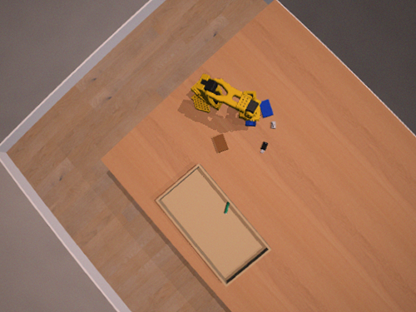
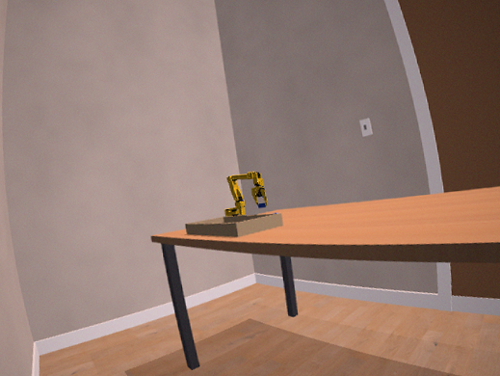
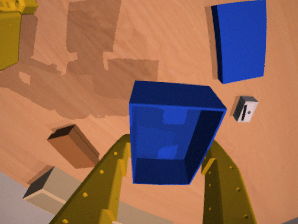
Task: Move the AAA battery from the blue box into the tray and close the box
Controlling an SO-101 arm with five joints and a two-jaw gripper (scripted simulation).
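Gripping the blue box base [image 3: 172, 137] between its fingers, the gripper [image 3: 166, 163] holds it in the air above the table [image 1: 337, 199], open side toward the wrist camera and apparently empty. A small green cylinder, judged to be the AAA battery [image 1: 226, 207], lies inside the tray [image 1: 179, 188], nearer its right-hand long wall. The blue lid [image 1: 267, 108] rests flat on the table just beside the arm. A brown box [image 1: 219, 143], a small black item [image 1: 263, 147] and a small white item [image 1: 274, 125] lie outside the tray. Transfer appears done; outstanding are setting the base down, capping it squarely, and releasing.
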